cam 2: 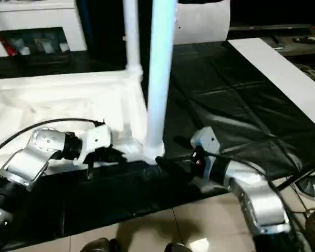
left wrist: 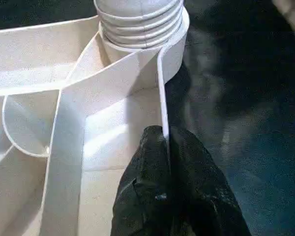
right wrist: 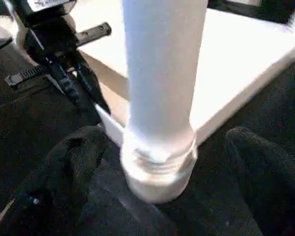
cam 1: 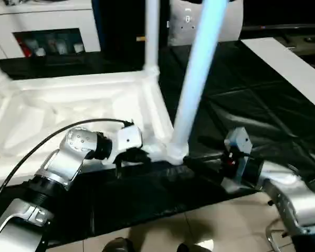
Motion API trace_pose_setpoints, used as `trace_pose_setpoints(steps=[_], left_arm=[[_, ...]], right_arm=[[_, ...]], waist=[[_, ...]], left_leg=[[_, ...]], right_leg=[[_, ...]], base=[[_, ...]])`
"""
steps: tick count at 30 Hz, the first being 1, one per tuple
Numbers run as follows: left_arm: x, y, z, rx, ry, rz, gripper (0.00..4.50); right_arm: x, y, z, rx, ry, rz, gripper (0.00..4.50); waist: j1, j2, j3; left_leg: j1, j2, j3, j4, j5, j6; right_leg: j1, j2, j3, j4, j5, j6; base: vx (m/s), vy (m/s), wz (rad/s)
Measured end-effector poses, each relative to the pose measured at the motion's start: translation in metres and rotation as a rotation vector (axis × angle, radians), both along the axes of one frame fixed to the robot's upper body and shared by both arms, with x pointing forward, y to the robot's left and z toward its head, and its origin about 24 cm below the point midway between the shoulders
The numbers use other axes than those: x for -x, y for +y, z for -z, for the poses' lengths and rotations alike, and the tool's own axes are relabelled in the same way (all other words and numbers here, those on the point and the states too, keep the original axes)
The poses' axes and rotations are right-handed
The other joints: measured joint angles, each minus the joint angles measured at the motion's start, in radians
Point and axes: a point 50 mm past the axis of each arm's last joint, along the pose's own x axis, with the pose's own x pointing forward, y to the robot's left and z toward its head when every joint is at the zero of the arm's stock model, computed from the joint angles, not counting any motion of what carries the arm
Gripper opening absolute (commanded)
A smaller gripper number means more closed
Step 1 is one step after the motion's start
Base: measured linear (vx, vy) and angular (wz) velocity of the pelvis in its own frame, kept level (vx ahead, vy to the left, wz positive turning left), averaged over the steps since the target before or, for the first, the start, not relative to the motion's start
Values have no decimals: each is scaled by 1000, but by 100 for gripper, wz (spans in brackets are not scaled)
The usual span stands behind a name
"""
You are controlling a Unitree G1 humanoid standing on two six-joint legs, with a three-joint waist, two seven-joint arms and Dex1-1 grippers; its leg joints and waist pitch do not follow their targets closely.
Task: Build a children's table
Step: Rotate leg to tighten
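The table top (cam 1: 68,110) is laid underside up on a black sheet (cam 1: 241,105). Two legs are seen standing in its sockets: a near leg (cam 1: 197,79) and a far leg (cam 1: 151,37). Beside the near socket, the top's rim is pinched by the left gripper (left wrist: 166,147). The right gripper (right wrist: 162,157) is spread around the near leg's base, fingers (right wrist: 73,157) apart from it.
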Motion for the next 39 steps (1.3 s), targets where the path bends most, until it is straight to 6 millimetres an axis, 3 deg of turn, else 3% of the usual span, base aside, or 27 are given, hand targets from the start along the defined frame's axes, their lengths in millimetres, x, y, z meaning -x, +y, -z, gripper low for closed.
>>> trace_pose_setpoints(steps=[3, 4, 16, 26, 31, 39], left_arm=[[3, 1, 1, -8, 22, 66, 0], [5, 2, 1, -11, 31, 86, 0], [7, -2, 1, -36, 53, 181, 0], [8, -2, 0, -48, 61, 215, 0], [7, -1, 0, -53, 62, 214, 0], [7, -1, 1, -61, 62, 214, 0]], right_arm=[[-3, -3, -3, 12, 24, -94, 442], [-5, -3, -3, 3, 33, -118, 415], [-8, 4, 0, 27, 122, -383, 320], [-15, 8, -2, 32, 128, -457, 227], [-17, 9, 0, 30, 127, -459, 197], [-18, 10, 2, 35, 110, -460, 191]], waist=[[10, -1, -1], [11, -1, -1], [12, -3, -2], [18, -4, -3], [18, -11, -7], [17, -15, -10]], left_leg=[[0, 1, 0, 0, 0, 0], [0, 1, 0, 0, 0, 0], [1, 2, 1, 6, 1, 1], [0, 3, 1, 9, 1, 1], [1, 4, 1, 9, 1, 1], [2, 4, 1, 9, 1, 0]], right_leg=[[0, 0, 0, 1, 0, 0], [0, 0, -1, 2, 0, 0], [2, 0, -1, 5, 1, -1], [1, 0, -1, 8, 0, -1], [1, 0, -1, 10, 0, 0], [1, 0, -1, 10, 0, -1]], base=[[0, 0, 0], [0, 0, 0], [0, 0, 0], [0, 0, 0], [0, 0, 0], [0, 0, 0]])
